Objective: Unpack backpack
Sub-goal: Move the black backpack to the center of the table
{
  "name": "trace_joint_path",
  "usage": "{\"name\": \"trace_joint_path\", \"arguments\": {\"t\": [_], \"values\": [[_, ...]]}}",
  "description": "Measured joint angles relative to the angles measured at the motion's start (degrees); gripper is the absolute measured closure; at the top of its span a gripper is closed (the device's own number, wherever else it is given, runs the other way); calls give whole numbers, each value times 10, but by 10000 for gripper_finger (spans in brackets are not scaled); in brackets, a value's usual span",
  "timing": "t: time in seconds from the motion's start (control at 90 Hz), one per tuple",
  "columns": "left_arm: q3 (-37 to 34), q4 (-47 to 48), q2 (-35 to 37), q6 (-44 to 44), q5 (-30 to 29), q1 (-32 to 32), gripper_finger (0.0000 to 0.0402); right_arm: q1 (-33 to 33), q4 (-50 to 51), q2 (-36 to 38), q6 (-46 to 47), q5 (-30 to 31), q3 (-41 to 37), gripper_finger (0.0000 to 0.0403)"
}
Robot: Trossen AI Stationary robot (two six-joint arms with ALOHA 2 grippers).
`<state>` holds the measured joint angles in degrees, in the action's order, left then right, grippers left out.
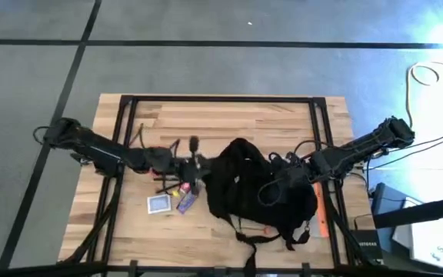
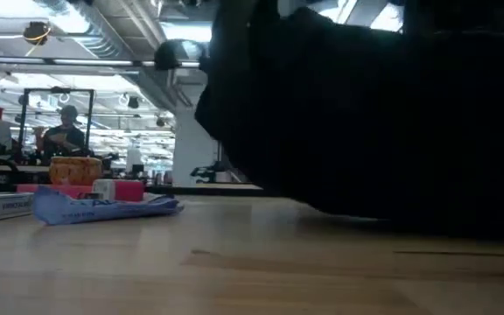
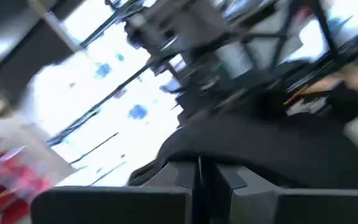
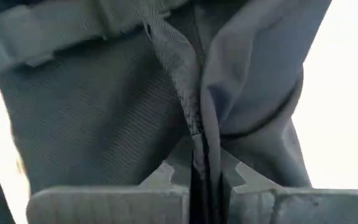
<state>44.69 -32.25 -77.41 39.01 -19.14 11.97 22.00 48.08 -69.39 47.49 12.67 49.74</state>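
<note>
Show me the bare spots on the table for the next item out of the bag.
Free: the far strip of the table behind the backpack, and the near-left corner in front of the white card. Crowded: beside the blue packet, where the left gripper works, and the right edge by the orange tool.

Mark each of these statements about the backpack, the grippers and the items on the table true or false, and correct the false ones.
1. The backpack lies on the wooden table. True.
2. The right gripper is open and clear of the backpack. False: in its wrist view the fingers are closed on a fold of the backpack's fabric.
3. Small items already lie on the table beside the backpack, among them a white-edged box and a blue packet. True.
4. The left gripper is parked at the table's far corner. False: it is at the backpack's left edge, fingers together.
5. The backpack hangs off the table's front edge. False: it rests within the tabletop.
</note>
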Motion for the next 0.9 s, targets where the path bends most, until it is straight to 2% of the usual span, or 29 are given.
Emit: {"name": "trace_joint_path", "arguments": {"t": [0.067, 0.178, 0.244, 0.489, 0.544, 0.589, 0.733, 0.778, 0.822, 0.9], "values": [[5, 50, 32, 23, -32, -3, 402, -1, 8, 12, -14, -25, 0, 402], [18, 122, 94, 30, -81, -17, 401, -16, -35, 45, -46, -140, 0, 402], [20, 180, 128, 11, -115, -31, 402, -18, -57, 70, -64, -183, 0, 402], [20, 437, 201, -88, -119, -108, 401, -19, -80, 144, -180, -174, 0, 402], [20, 491, 208, -115, -75, -122, 402, -19, -79, 150, -198, -163, 0, 402], [20, 519, 210, -136, -15, -132, 402, -20, -76, 152, -209, -146, 0, 402], [20, 521, 210, -209, 272, -150, 402, -61, -57, 153, -224, -111, -1, 402], [20, 516, 210, -232, 342, -152, 402, -77, -48, 152, -228, -107, -1, 402], [20, 512, 210, -255, 366, -151, 402, -93, -40, 150, -238, -107, -1, 402], [20, 489, 210, -292, 338, -149, 398, -119, -44, 150, -259, -115, -8, 402]]}}
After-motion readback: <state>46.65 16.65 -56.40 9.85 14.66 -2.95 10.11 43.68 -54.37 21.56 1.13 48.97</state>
